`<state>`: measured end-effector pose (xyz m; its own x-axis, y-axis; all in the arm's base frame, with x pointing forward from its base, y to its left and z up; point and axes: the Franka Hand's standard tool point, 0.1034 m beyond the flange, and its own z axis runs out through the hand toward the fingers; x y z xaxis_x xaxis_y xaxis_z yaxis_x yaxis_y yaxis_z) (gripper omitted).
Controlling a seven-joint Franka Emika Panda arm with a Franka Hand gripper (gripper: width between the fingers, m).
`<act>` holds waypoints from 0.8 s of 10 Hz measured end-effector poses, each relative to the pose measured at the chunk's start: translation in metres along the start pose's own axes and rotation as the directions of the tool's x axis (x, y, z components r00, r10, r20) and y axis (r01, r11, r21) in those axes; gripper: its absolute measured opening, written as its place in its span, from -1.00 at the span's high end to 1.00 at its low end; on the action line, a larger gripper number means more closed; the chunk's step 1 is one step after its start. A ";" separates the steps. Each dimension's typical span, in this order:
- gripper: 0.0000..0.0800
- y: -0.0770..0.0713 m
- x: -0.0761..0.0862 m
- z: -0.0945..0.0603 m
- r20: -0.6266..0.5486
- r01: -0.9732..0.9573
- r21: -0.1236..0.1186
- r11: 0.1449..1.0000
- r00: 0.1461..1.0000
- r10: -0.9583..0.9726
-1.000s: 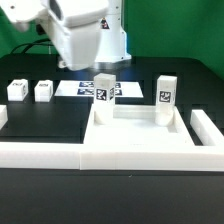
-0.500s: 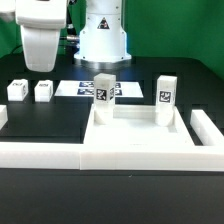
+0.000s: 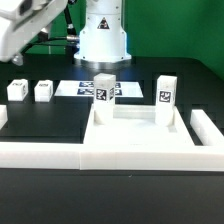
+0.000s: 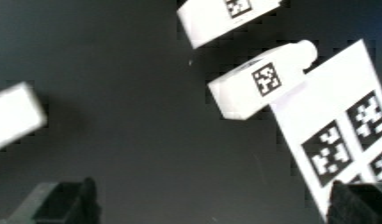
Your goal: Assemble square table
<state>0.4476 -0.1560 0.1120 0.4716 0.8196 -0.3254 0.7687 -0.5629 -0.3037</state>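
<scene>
Wrist view: gripper (image 4: 220, 205), 2 fingers (image 4: 63, 203) seemingly spread, empty, above leg block (image 4: 259, 80).

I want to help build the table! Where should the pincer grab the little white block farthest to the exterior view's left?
Probably from straight above, pinching the leg block across its two side faces. It sits low with its top free, and a gap separates it from the neighbouring block, so a finger should fit on each side.

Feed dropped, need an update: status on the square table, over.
Gripper open, empty. Two standing legs on slab; two loose legs beside marker board. Nothing blocking loose legs.
</scene>
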 end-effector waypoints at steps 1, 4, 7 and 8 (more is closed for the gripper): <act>-0.62 0.001 -0.001 0.011 -0.009 -0.134 0.004 0.991 0.991 0.134; -0.62 0.001 0.004 0.016 0.003 -0.296 0.064 0.953 0.955 0.297; -0.62 -0.005 0.015 0.030 0.083 -0.628 0.085 0.774 0.778 0.622; -0.62 -0.004 0.021 0.034 0.143 -0.707 0.084 0.702 0.706 0.693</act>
<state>0.4399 -0.1404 0.0759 0.8045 0.1733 -0.5681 0.1704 -0.9836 -0.0588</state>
